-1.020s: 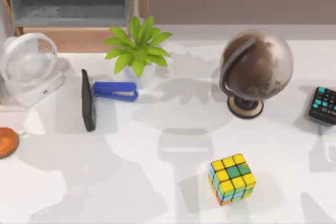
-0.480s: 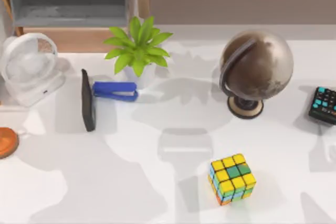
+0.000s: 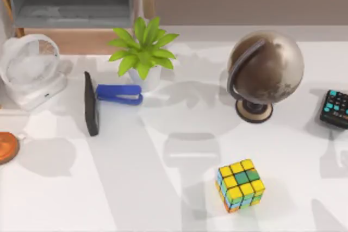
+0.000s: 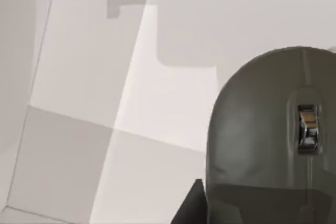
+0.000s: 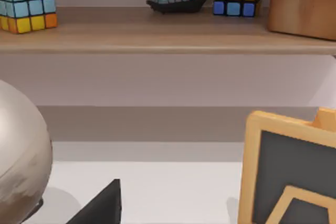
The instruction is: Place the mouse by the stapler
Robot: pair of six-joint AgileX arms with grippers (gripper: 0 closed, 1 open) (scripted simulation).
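Filling the left wrist view, the dark grey mouse point(image 4: 268, 140) sits close under that camera over the white table point(image 4: 105, 129); whether jaws hold it cannot be told. Smooth, rigid and probably light, it looks slippery, so its flanks seem the safest hold. The blue stapler point(image 3: 119, 94) lies at the table's left, beside a black slab point(image 3: 91, 103).

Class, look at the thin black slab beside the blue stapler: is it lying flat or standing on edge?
On edge: from above, the black slab shows a narrow strip, beside the stapler.

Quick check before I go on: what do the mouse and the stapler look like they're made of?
The mouse looks like matte dark grey plastic: its smooth rounded shell has soft, dull shading, and its scroll wheel glints like shiny metal or chromed plastic. The stapler appears to be bright blue plastic or painted metal; its even colour leaves that open.
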